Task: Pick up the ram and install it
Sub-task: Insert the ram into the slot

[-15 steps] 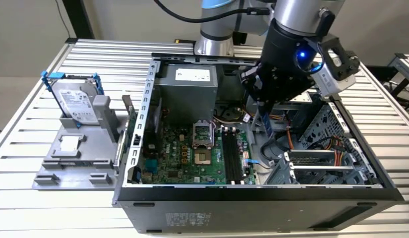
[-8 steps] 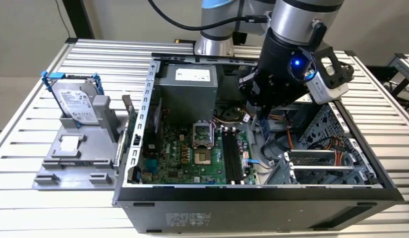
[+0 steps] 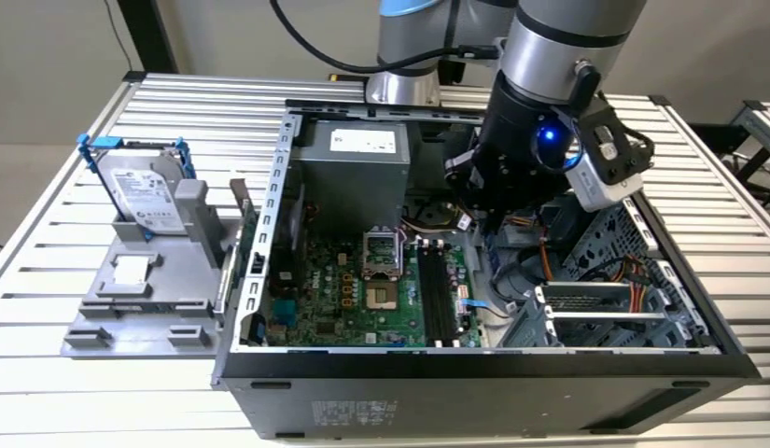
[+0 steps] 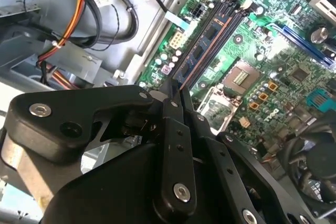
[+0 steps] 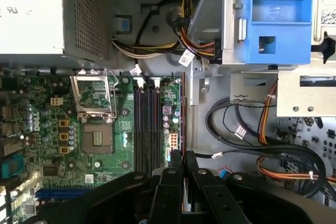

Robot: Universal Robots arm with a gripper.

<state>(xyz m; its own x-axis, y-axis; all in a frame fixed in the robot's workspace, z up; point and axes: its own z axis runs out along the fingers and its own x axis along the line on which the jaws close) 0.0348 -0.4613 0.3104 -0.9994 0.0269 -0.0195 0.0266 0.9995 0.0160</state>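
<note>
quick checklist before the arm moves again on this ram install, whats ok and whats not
1. Ram lying along a board slot: not yet.
2. Ram pressed fully home, end clips closed: not yet.
3. Tool closed: ok.
4. Tool holding the ram: ok.
5. Cables off the slots, lying beside the board: ok.
6. Hard drive parked on its stand outside the case: ok.

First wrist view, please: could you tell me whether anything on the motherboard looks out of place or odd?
The CPU socket stands bare, with its metal frame flipped open beside it rather than clamped down. Otherwise nothing on the board looks askew, loose or damaged.
</note>
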